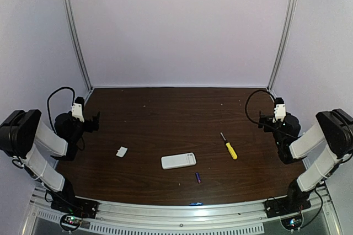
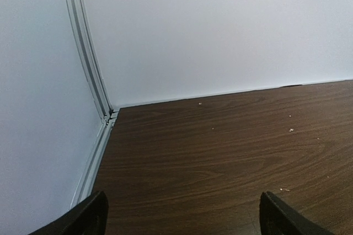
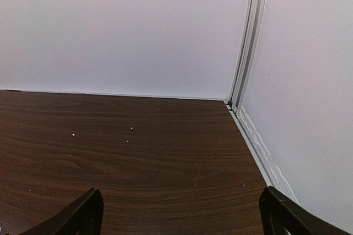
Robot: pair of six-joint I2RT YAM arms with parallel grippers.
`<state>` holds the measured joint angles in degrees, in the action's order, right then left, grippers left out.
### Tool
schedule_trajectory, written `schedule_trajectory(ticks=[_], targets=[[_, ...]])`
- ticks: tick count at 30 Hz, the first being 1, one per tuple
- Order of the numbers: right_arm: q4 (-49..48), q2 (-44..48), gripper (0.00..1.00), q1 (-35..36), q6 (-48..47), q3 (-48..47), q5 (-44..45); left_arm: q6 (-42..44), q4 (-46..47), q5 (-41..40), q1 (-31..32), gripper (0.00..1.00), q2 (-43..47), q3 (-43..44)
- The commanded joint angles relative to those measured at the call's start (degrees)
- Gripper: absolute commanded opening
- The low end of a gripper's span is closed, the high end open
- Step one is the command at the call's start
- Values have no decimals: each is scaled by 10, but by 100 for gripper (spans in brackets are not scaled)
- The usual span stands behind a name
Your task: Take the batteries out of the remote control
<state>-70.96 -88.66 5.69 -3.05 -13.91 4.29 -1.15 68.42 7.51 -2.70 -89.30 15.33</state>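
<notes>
Battery (image 1: 198, 177) well apart from right gripper (image 1: 261, 119)

Top external camera: high at the near side, looking down over the whole worktop (image 1: 165, 119). Wrist cameras: low, close to it, facing the left rear corner (image 2: 112, 111) and right rear corner (image 3: 228, 102), both also visible overhead.

The table (image 1: 138, 130) looks like dark wood-grain laminate, smooth with a faint sheen, flecked with pale crumbs; toward six o'clock the remote control (image 1: 178, 161) looks like smooth matt white plastic; at three o'clock the screwdriver (image 1: 228, 145) has a glossy yellow plastic handle and a dark metal shaft; the corner rails (image 1: 74, 31) are brushed metal; the walls (image 1: 176, 25) are matt.
</notes>
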Motion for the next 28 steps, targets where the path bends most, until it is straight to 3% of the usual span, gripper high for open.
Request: schedule_trajectory(ticks=[1,28], targets=[[-2,-3,100,-5,5,-6,3,6,5,5,-4,97,-5,8],[-2,-4,100,-5,7,-7,7,6,5,4,-4,97,-5,8]])
